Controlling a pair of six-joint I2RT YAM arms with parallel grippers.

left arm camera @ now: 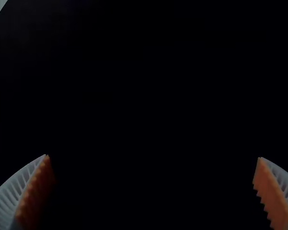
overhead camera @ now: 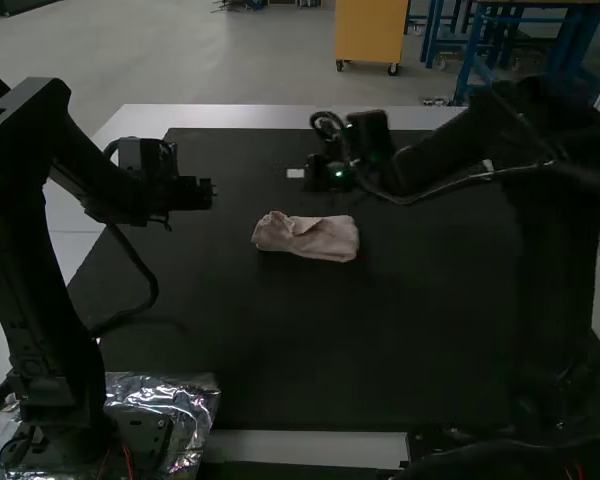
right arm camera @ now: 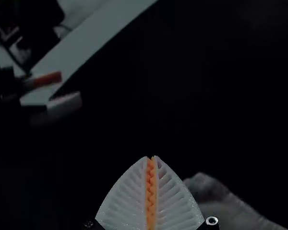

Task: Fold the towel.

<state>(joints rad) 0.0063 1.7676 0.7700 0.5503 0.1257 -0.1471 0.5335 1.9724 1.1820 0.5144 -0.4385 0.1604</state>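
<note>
The pale pinkish towel lies as a small bunched or folded bundle, a loose flap on top; its layers cannot be counted. My left gripper hangs left of it and farther back; in its wrist view the left gripper stands wide open, nothing between its pads. Behind the towel is my right gripper, and in the right wrist view the right gripper is shut, its orange pads pressed together. Part of the towel shows beside those fingers, apart from them.
A black mat covers most of the white table. Crumpled silver foil lies around the left arm's base. In the right wrist view, the left gripper appears farther off, near the mat's edge.
</note>
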